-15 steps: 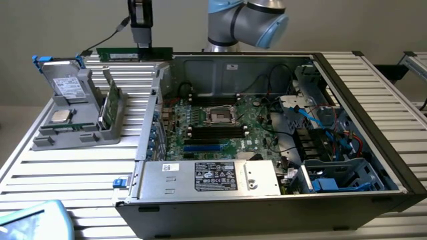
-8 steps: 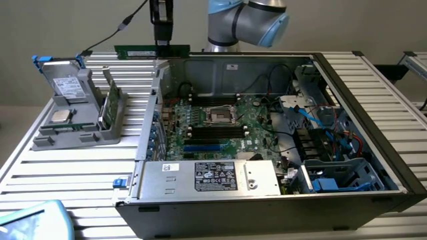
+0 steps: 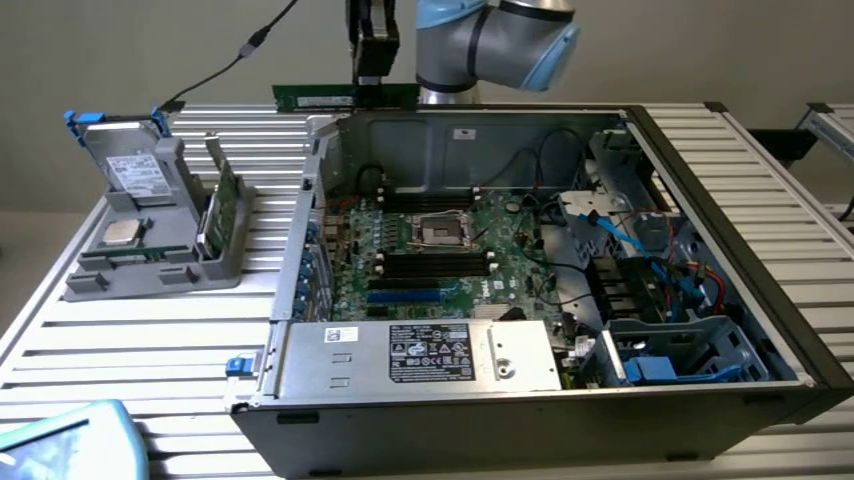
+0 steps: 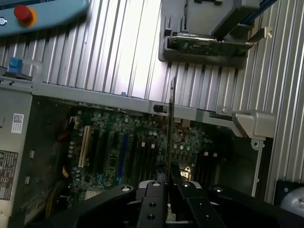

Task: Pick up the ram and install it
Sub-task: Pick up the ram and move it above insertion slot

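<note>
Green ram (image 4: pixel 171 118) is clamped between my fingers (image 4: pixel 153 190). My gripper (image 4: pixel 169 176) is closed on it near the middle, one black pad on each face. In the wrist view I see the stick edge-on, a thin strip running straight out from my fingertips across the motherboard (image 4: pixel 118 142) and over the case wall (image 4: pixel 95 95).

In the exterior view my gripper (image 3: pixel 375 78) hangs at the top of the frame, a little left of centre. The ram (image 3: pixel 320 97) lies level under it with its long side towards the camera, just above the far wall of the case (image 3: pixel 747 190). It is up in the air, well apart from the black slots (image 3: pixel 427 268) and not seated in any of them.

My arm (image 3: pixel 497 38) fills the top centre, with a cable (image 3: pixel 227 62) trailing off to the upper left.

Below me the case lies open on the slatted table (image 3: pixel 134 345). The motherboard (image 3: pixel 461 285) is at mid-frame with the socket (image 3: pixel 441 232) in its middle. Slots run above and below that socket. The power supply (image 3: pixel 414 352) sits along the near edge.

At the exterior view's left a grey holder (image 3: pixel 140 275) stands on the table. It carries a silver chip (image 3: pixel 123 233) and an upright green card (image 3: pixel 214 215). A blue pendant (image 3: pixel 67 440) pokes in at the lower left corner.
</note>
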`<state>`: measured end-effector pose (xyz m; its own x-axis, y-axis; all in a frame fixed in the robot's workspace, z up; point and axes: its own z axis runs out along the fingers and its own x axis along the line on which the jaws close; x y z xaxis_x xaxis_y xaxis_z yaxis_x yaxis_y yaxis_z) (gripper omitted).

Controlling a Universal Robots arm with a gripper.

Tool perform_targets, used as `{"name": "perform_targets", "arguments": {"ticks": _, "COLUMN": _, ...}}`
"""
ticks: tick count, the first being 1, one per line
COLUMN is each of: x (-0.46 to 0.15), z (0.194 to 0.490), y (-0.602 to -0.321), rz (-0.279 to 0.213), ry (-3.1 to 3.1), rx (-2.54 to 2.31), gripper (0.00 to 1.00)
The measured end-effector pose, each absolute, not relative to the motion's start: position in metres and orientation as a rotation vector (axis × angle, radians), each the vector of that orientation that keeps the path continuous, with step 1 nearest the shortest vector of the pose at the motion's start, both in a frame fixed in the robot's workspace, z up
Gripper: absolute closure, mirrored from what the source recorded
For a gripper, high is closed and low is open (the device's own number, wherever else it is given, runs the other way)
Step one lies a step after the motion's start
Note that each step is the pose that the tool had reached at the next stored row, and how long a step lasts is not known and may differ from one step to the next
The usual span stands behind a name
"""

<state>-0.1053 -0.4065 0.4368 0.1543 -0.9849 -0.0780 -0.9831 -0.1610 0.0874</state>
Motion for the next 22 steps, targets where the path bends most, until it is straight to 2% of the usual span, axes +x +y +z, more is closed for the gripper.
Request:
{"name": "perform_targets", "arguments": {"ticks": 8, "x": -0.071, "z": 0.437, "y": -0.408, "rz": -0.201, "ry": -2.051, "rx": 2.413, "gripper": 0.86}}
{"name": "perform_targets", "arguments": {"ticks": 15, "x": -0.059, "z": 0.436, "y": -0.408, "rz": -0.126, "ry": -2.086, "rx": 2.447, "gripper": 0.86}}
{"name": "perform_targets", "arguments": {"ticks": 22, "x": -0.059, "z": 0.434, "y": -0.408, "rz": -0.102, "ry": -2.191, "rx": 2.372, "gripper": 0.86}}
